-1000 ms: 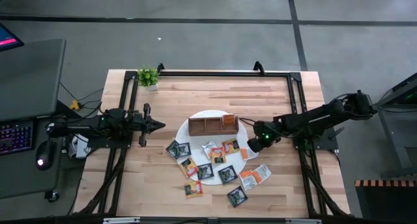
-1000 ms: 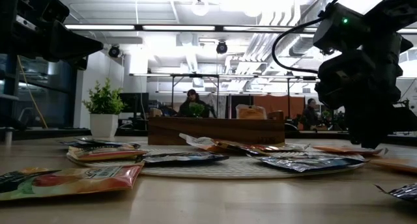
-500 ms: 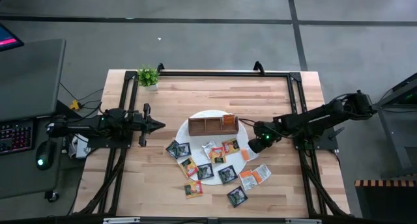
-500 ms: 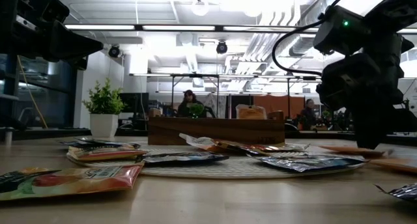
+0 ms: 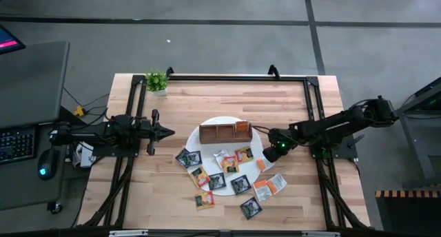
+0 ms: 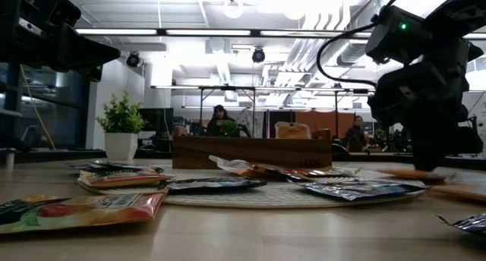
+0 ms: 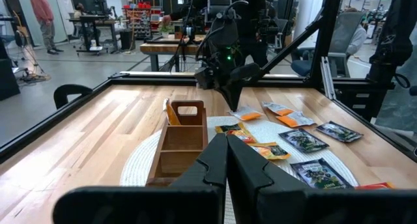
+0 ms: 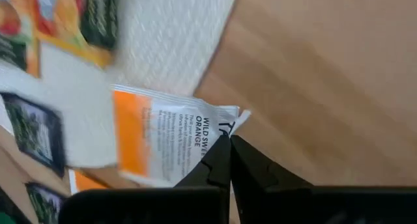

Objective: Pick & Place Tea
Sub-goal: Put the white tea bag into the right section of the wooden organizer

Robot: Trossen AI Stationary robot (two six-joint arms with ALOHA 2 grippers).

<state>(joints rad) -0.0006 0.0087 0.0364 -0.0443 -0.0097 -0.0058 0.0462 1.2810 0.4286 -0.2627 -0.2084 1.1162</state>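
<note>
Right end effector (image 8: 225, 142) pinches the corner of a white-orange sachet (image 8: 166, 144) at the mat's (image 8: 176, 48) edge; that thin hold could slip on lifting. Left end effector (image 5: 165, 132) waits, pressed together.

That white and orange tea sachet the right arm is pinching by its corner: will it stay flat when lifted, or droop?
It will probably droop: the Wild Sweet Orange sachet looks thin and flat, and the right tool is shut on just one crinkled corner. It is likely very light, so lifting should be easy. Its smooth wrapper could slip from so small a grip.
</note>
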